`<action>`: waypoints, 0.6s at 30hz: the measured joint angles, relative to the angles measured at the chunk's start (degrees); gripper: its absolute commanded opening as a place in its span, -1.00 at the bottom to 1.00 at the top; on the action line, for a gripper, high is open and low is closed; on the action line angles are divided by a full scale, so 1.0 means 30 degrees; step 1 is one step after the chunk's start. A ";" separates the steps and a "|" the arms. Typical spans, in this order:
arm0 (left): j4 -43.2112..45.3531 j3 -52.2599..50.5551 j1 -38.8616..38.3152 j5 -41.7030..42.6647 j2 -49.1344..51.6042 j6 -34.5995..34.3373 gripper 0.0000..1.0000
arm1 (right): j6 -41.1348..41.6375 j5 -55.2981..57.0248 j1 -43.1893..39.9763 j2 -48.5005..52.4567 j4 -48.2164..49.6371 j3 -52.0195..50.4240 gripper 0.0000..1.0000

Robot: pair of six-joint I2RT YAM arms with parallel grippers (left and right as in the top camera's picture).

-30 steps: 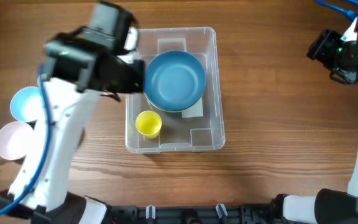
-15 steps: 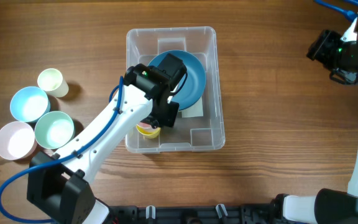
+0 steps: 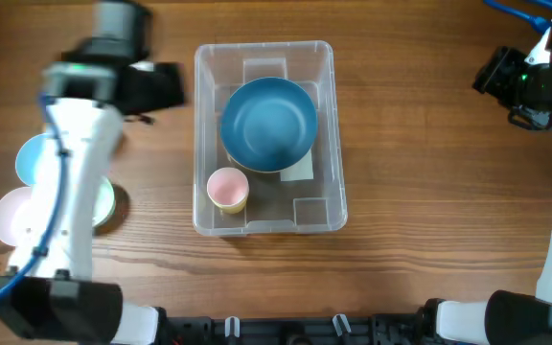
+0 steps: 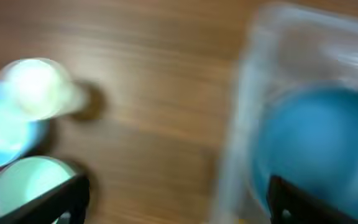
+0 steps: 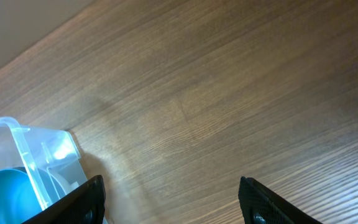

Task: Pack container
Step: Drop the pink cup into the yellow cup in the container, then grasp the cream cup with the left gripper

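Fingers [image 4: 55, 202] of the left arm gape wide, empty, with the container [image 3: 326, 125] just to their right and a loose pale cup [image 4: 35, 88] leftward; right fingers [image 5: 266, 202], equally spread and empty, sit well apart.

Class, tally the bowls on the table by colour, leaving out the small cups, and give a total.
Dark blue bowl: 1
Light blue bowl: 1
Green bowl: 1
Pink bowl: 1
Total: 4
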 measured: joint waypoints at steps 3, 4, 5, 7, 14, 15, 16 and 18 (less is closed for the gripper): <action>0.0117 0.0022 0.3891 0.0495 0.1042 -0.0015 0.82 | 0.0007 0.0007 0.0000 0.0000 0.0007 0.0000 0.39; 0.0146 0.0022 0.4692 0.0670 0.1654 -0.0015 0.81 | 0.0007 0.0000 0.0000 0.0000 0.0000 0.0000 0.40; 0.0299 0.0029 0.5625 0.1086 0.2710 -0.0015 0.82 | 0.0007 0.0007 0.0000 0.0000 0.0007 0.0000 0.40; 0.0699 0.0029 0.6513 0.1530 0.4772 -0.0022 0.81 | 0.0007 0.0007 0.0000 0.0000 0.0007 0.0000 0.40; 0.3162 0.0022 0.6601 0.1953 0.7868 -0.0073 0.08 | 0.0007 0.0007 0.0000 0.0000 -0.0073 0.0000 0.40; 0.3359 0.0022 0.6601 0.1974 0.7905 -0.0058 0.07 | 0.0000 0.0007 0.0000 0.0000 -0.0073 0.0000 0.40; 0.3555 0.0029 0.6601 0.2011 0.7905 -0.0080 0.05 | 0.0007 0.0007 0.0000 0.0000 -0.0087 0.0000 0.39; 0.3810 0.0029 0.6601 0.2018 0.7905 -0.0080 -0.03 | 0.0007 0.0007 0.0000 0.0000 -0.0117 0.0000 0.40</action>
